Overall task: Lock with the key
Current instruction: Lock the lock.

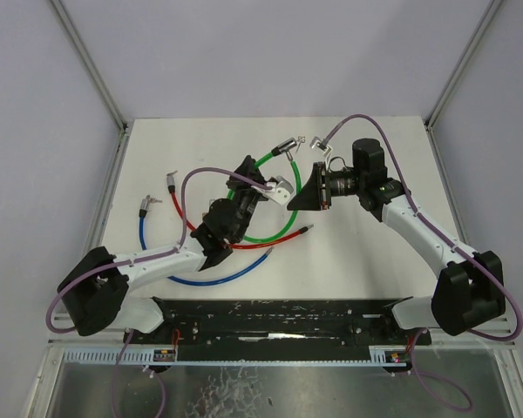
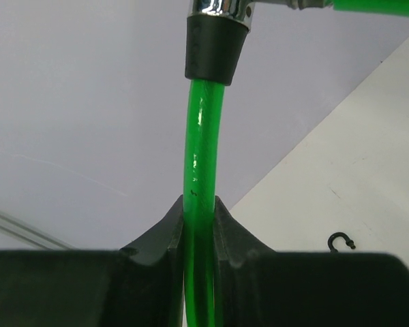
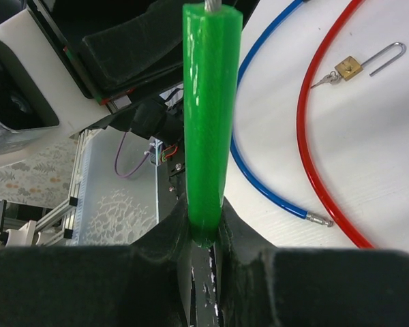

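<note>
— Any writing to read?
— None. Brass padlock (image 3: 348,67), upper right of the right wrist view: too small to show any stamp.
— And along the black base rail (image 1: 270,315), bottom of the top view?
— Only white flecks, no letters made out.

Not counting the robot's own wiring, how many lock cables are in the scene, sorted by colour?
Green cable: 1
Red cable: 1
Blue cable: 1
Total: 3
</note>
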Tool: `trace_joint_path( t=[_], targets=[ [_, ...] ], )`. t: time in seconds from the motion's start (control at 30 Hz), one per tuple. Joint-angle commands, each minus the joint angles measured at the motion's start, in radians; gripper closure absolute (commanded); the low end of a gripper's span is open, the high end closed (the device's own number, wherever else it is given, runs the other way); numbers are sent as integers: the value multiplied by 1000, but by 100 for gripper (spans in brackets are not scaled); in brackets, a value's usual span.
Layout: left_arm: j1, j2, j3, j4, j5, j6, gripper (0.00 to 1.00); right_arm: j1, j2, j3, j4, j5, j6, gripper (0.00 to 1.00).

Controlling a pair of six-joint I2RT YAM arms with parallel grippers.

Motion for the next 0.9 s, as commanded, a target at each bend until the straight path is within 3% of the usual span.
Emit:
trace_joint_path(
  t=[0.0,0.3,0.6,0.87],
  targets=[
    [-31,8,-36,-6,106,34,100,2,-61,70,65,-23,-23,100],
    [-37,55,-23,0,95,88,100,9,-71,69,90,-32,32,100],
    [-40,44,-21,-83,158,41,100,7,-84,154,-180,149,-221,100],
    [-13,-27,-4,-228,313,-78,100,2,-77,172,-243,232,-284,100]
  ],
)
